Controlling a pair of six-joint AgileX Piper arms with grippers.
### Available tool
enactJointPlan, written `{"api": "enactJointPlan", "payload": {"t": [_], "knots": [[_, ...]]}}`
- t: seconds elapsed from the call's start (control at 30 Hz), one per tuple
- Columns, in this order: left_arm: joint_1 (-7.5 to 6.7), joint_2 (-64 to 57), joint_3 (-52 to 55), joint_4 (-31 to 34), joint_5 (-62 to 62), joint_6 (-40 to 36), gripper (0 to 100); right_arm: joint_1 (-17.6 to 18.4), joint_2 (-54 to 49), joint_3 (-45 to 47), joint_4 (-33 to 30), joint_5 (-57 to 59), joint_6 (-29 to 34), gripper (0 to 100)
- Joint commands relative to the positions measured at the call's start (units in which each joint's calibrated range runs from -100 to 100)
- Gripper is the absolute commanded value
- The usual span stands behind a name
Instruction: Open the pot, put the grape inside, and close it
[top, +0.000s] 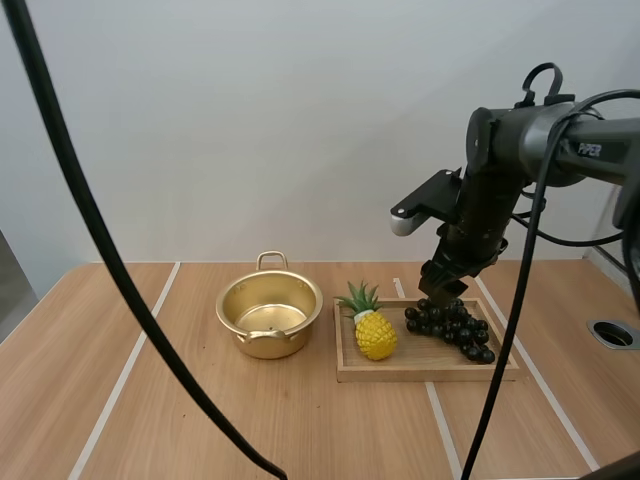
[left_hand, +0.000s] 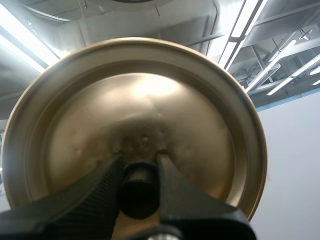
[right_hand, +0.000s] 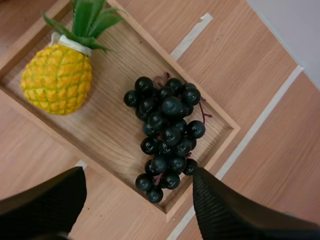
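- We see the bunch of dark, near-black round grapes (top: 450, 325) (right_hand: 167, 135) lying in the right half of a shallow rectangular tray of light wood (top: 420, 372) (right_hand: 110, 125), with reddish stems showing between the berries.
- In the left half of the same tray is a yellow toy pineapple with a green leaf crown (top: 372, 330) (right_hand: 57, 75). It is apart from the grapes, and its crown points toward the back left.
- The round golden metal pot with loop handles (top: 270, 318) stands open on the surface just left of the tray, its shiny bottom in view. We see no contact between pot and tray.
- The round golden metal lid (left_hand: 150, 100) is off the pot. In the left wrist view we look at its domed top face.
- Our left pincer (left_hand: 139, 175) is clamped on the lid's black knob (left_hand: 139, 192), one finger pressed to each side of it.
- Our right pincer (top: 440, 285) (right_hand: 139, 172) hangs over the grapes with its two fingers spread wide and nothing between the tips. In the high view it sits at the back end of the bunch, on the arm that reaches down from the right. The tips do not touch any berry.
- The light brown wooden surface with pale stripes (top: 150, 400) (right_hand: 250, 75) carries the pot and the tray.
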Motion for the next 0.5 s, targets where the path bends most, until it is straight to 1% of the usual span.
{"api": "enactJointPlan", "payload": {"t": [0.0,0.07,0.17,0.23,0.3,0.47], "knots": [[0.05,0.18,-0.39,1.15,-1.26,-0.43,0,-1.45,2.36,-0.73,0.65,-0.98,-4.66,100],[0.05,0.18,-0.39,1.15,-1.26,-0.43,0,-3.00,3.89,-1.23,2.42,-1.17,-7.96,100],[0.05,0.18,-0.39,1.15,-1.26,-0.43,0,-5.96,5.95,-2.15,7.77,-0.83,-14.97,100],[0.05,0.18,-0.39,1.15,-1.26,-0.43,0,-7.64,7.12,-3.03,10.79,0.19,-18.32,100],[0.05,0.18,-0.39,1.14,-1.08,-0.43,0,-8.66,8.63,-4.40,12.03,1.57,-20.19,100],[0.05,0.18,-0.39,1.14,1.51,-0.43,0,-9.56,12.04,-6.98,11.98,2.15,-22.22,100]]}}
